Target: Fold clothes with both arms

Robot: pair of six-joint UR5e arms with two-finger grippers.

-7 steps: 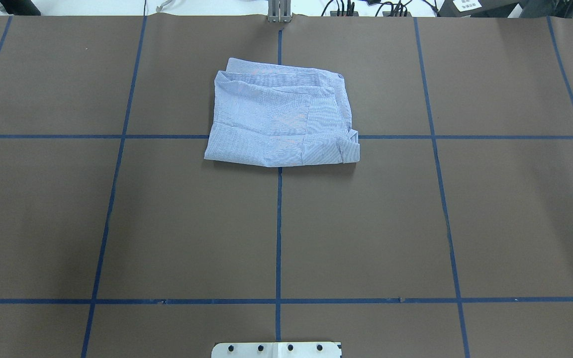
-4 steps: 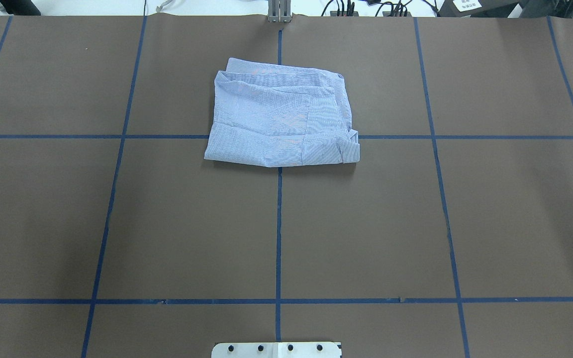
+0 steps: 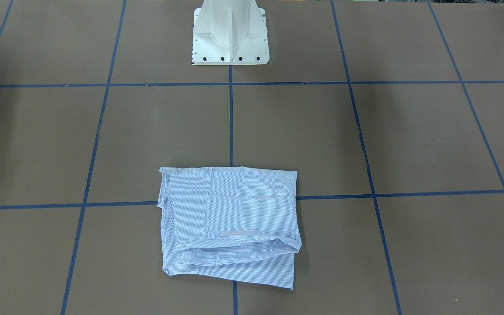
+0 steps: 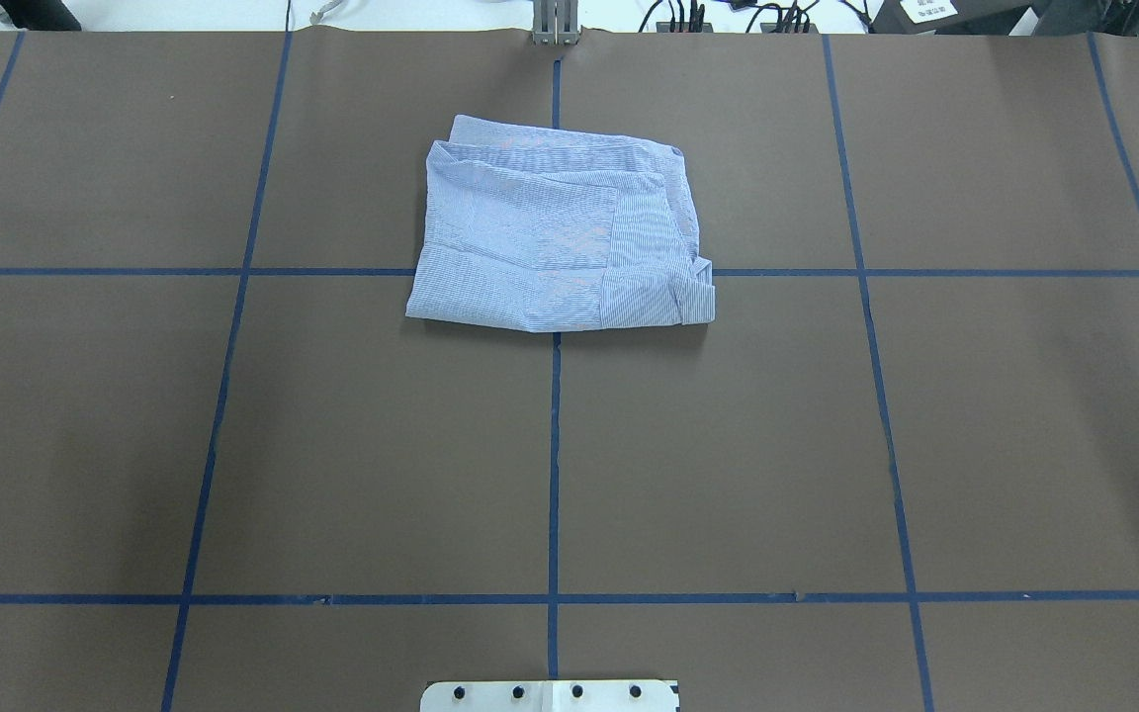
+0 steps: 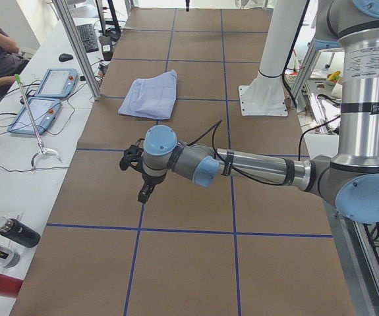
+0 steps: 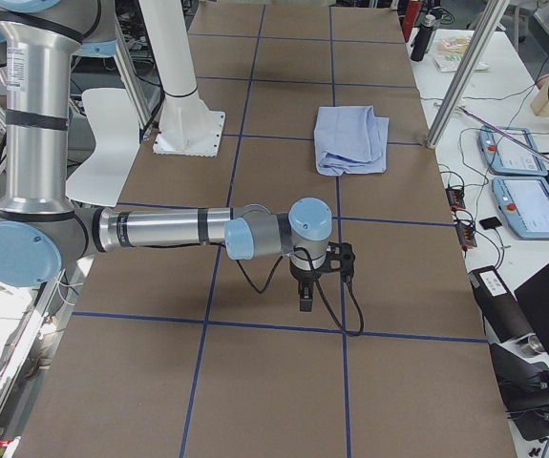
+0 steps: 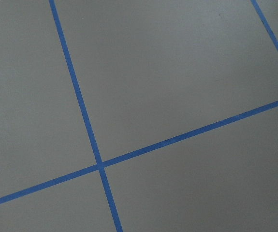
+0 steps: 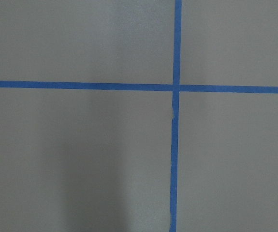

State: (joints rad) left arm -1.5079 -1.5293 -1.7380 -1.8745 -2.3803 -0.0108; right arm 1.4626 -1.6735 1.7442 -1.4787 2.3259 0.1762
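Striped shirt point(image 4: 560, 242) is laid folded on the table point(image 4: 332, 445). For the left gripper point(image 5: 144, 192) and right gripper point(image 6: 305, 296), open or closed can't be told.

Left arm point(image 5: 262, 168): silver-grey tubes, pale blue joint caps, black bands at joints, black cable along forearm, small printed label on upright link. Left end effector point(image 5: 144, 193): black. Right arm point(image 6: 159, 229): same build, black cable looping under wrist. Right end effector point(image 6: 305, 296): black. White pedestal point(image 3: 230, 30): flared, ribbed, dark bolts along base plate.
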